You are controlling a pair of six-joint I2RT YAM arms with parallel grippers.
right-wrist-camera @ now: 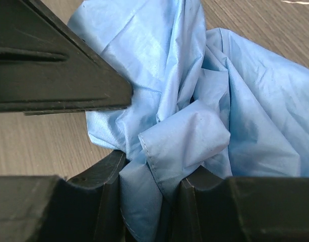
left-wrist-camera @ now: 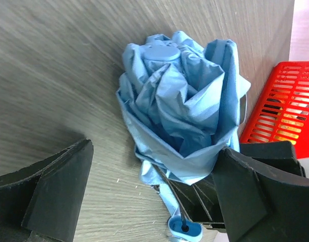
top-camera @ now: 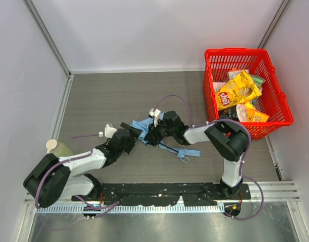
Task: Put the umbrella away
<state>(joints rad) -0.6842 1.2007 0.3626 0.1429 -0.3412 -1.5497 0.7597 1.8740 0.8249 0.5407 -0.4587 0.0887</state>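
The umbrella [top-camera: 143,126] is a crumpled sky-blue fabric bundle lying mid-table, with its blue handle and loop [top-camera: 187,153] trailing to the right. My right gripper [top-camera: 153,133] is shut on a fold of the umbrella fabric [right-wrist-camera: 184,136], which is pinched between its fingers [right-wrist-camera: 94,201]. My left gripper [top-camera: 131,136] is open just left of the bundle. In the left wrist view the fabric [left-wrist-camera: 179,101] sits ahead between the wide-spread fingers [left-wrist-camera: 58,191], and the handle [left-wrist-camera: 185,230] shows low down. The shaft is mostly hidden.
A red basket [top-camera: 280,98] with yellow snack bags [top-camera: 237,91] stands at the back right and also shows in the left wrist view [left-wrist-camera: 285,106]. An olive-and-beige object [top-camera: 57,147] lies at the table's left edge. Walls enclose the table.
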